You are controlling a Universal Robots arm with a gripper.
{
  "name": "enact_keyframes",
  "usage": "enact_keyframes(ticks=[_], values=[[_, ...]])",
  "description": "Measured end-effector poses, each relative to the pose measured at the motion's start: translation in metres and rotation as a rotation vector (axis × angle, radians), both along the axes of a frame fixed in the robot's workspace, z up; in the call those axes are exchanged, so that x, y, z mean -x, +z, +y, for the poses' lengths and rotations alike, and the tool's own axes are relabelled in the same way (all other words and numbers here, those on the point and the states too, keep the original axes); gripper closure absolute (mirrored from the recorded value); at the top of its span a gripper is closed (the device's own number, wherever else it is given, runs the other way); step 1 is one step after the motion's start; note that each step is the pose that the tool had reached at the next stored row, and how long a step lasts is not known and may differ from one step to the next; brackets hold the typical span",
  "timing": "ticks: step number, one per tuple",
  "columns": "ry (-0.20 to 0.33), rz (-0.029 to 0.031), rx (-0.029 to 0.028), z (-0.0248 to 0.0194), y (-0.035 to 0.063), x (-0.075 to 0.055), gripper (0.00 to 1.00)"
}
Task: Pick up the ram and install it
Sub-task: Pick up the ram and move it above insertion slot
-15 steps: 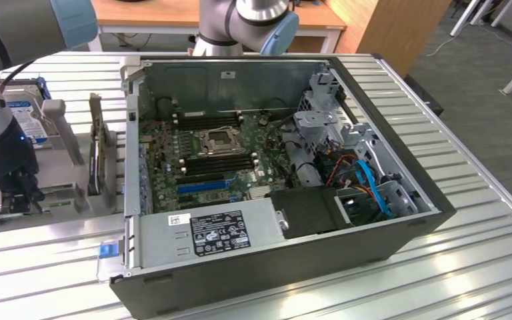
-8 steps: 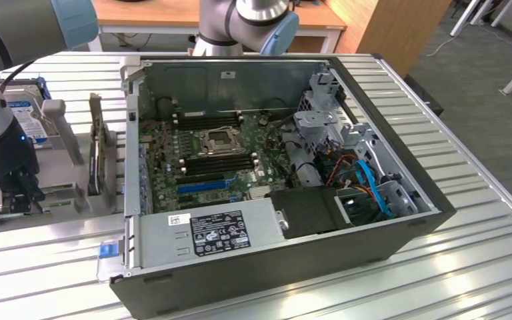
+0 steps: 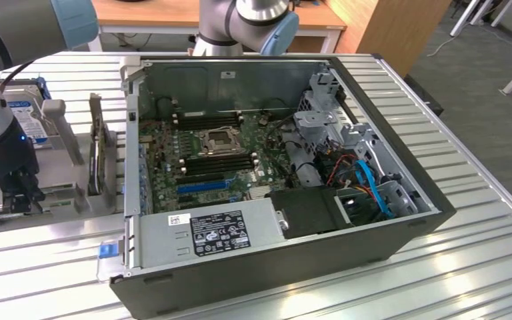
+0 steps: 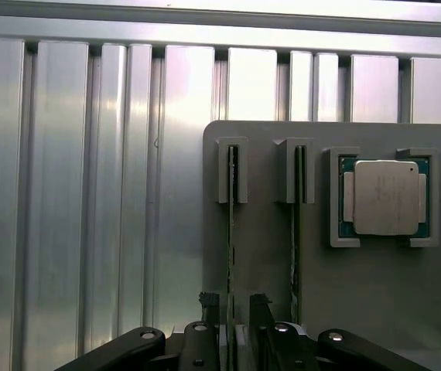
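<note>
Pick-up step in hand: the end effector (image 4: 234,308) is spread, fingers (image 4: 261,313) either side of the ram (image 4: 231,216), which stands on edge in the holder's (image 4: 267,247) slot, ungripped. Pinching it likely calls for square alignment.

The counter (image 4: 66,193) is ribbed, shiny brushed metal. The tray (image 4: 263,255) is matt grey plastic. The processor (image 4: 385,197) has a smooth, dull metal lid. The ram (image 4: 230,232) is thin green circuit board.
</note>
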State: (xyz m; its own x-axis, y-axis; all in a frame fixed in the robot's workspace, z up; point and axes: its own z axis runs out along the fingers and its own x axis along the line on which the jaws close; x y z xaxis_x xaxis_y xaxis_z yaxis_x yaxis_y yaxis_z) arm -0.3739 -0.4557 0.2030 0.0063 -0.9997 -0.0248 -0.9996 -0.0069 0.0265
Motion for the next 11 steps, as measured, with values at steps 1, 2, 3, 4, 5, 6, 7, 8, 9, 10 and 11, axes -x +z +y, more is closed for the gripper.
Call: enact_keyframes(ticks=[1, 2, 3, 4, 5, 6, 7, 8, 9, 10, 11], values=[[0.000, 0.0000, 0.0000, 0.0000, 0.0000, 0.0000, 0.70], [0.000, 0.0000, 0.0000, 0.0000, 0.0000, 0.0000, 0.70], [0.000, 0.0000, 0.0000, 0.0000, 0.0000, 0.0000, 0.70], [0.000, 0.0001, 0.0001, -0.0001, 0.0000, 0.0000, 0.70], [0.000, 0.0000, 0.0000, -0.0005, 0.0000, -0.0001, 0.70], [0.000, 0.0000, 0.0001, -0.0011, 0.0000, -0.0001, 0.70], [0.000, 0.0000, 0.0000, -0.0017, 0.0000, 0.0001, 0.70], [0.000, 0.0000, 0.0000, -0.0022, 0.0000, 0.0002, 0.70], [0.000, 0.0000, 0.0001, -0.0028, 0.0000, 0.0002, 0.70], [0.000, 0.0001, 0.0001, -0.0029, 0.0001, 0.0003, 0.70], [0.000, 0.0000, 0.0000, -0.0029, 0.0000, 0.0003, 0.70]])
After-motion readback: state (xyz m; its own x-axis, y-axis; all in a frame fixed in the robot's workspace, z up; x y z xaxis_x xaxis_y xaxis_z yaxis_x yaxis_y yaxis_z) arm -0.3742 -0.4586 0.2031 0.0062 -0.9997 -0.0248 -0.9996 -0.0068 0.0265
